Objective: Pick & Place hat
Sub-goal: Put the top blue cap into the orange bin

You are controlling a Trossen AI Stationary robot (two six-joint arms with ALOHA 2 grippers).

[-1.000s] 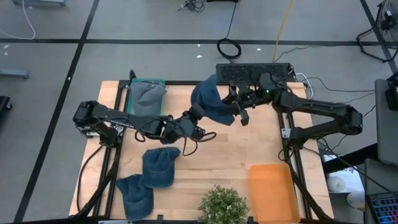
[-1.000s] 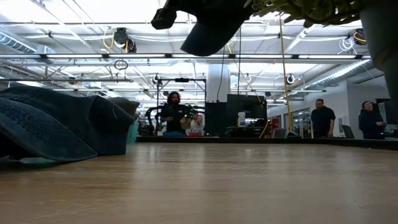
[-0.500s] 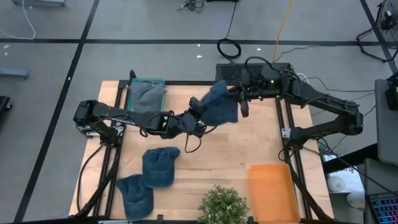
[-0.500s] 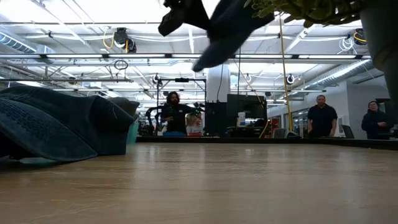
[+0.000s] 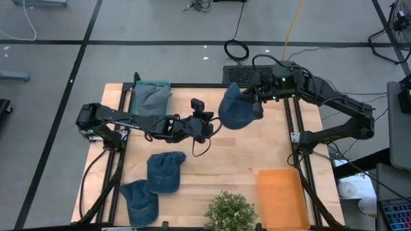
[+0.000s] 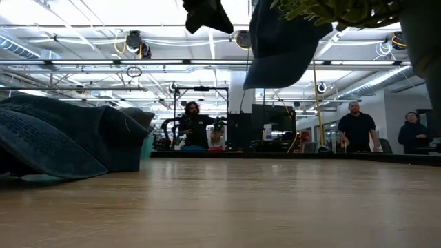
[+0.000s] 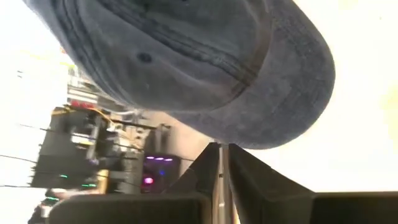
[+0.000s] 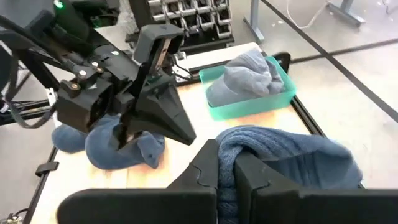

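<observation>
At the far left corner of the wooden table sits a teal bin with a grey-blue hat stuffed in it, and nearer the front edge two more denim hats lie overlapping on the wood. The left arm stretches out low across the table toward the middle; its gripper hangs in the air just beside the lifted hat with nothing in it, the two dark fingers pressed nearly together with only a sliver between them. Right next to it, over the far middle of the table, that blue denim hat dangles clear of the wood, pinched at its fabric by the right gripper, whose fingers are clamped tight on a fold of the cloth. The right arm reaches in from the far right corner to hold it there. At the front edge stands a green potted plant, and to its right an orange tray lies flat. Beyond the table, a few people stand in the room.
</observation>
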